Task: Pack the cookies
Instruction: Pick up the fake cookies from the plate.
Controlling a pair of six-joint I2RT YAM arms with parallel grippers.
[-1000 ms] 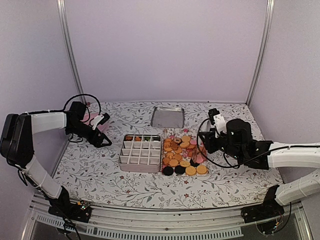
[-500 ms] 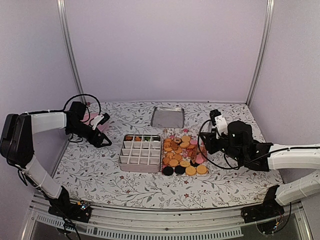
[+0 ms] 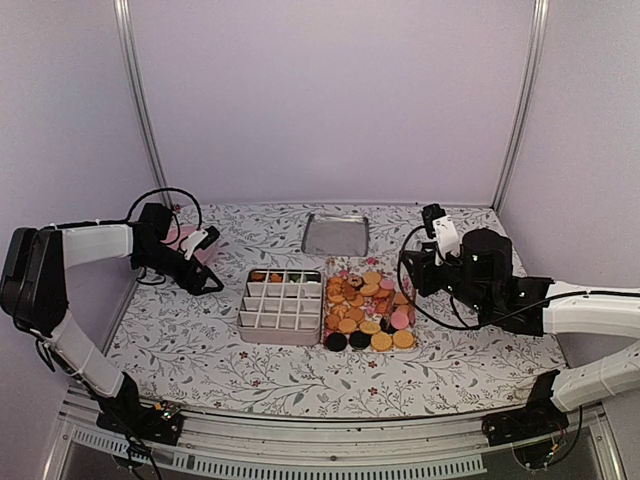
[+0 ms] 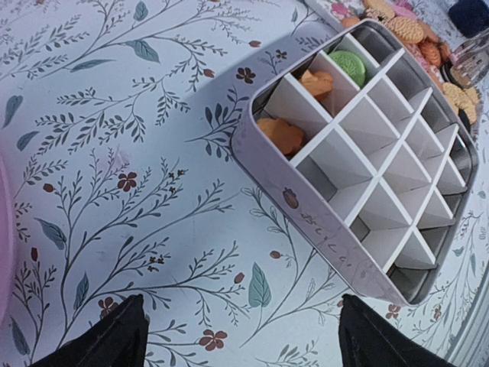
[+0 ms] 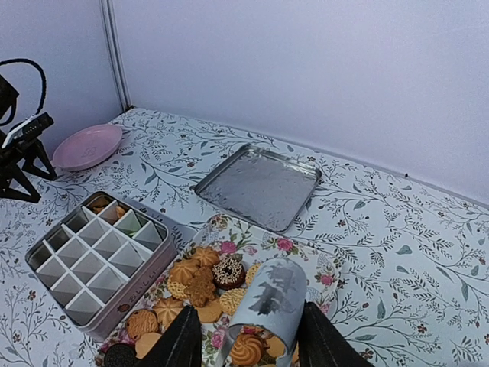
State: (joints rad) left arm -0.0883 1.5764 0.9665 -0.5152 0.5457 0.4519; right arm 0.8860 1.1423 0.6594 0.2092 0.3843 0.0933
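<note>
The right hand (image 5: 250, 312) is cut off at the lower edge of its wrist view, with only two dark fingers shown. A pale patterned cup (image 5: 267, 302) is pinched between them, and part of the floral rectangular tray (image 5: 284, 245) is hidden behind it. What the cup is made of cannot be made out. In the overhead view the cup is lost against the dark arm, and the round pink plate (image 5: 88, 145) is largely covered by the left arm.

The left hand (image 4: 239, 321) is seen spread wide, nothing between its fingers, over the flower-printed desk (image 4: 114, 115), at 9 o'clock of the pale rectangular tin with white dividers (image 3: 278, 336). Only the left wrist view shows the tin's contents clearly: two golden biscuits and a green one in one end row. From above, that row is found at the tin's 12 o'clock edge.

The cookies (image 3: 365, 305) are otherwise heaped on the tray, at 3 o'clock of the tin. They are small rounds, mostly golden-orange, a few black and pink. A shallow silver metal tray (image 3: 335, 233) is seen at 12 o'clock.
</note>
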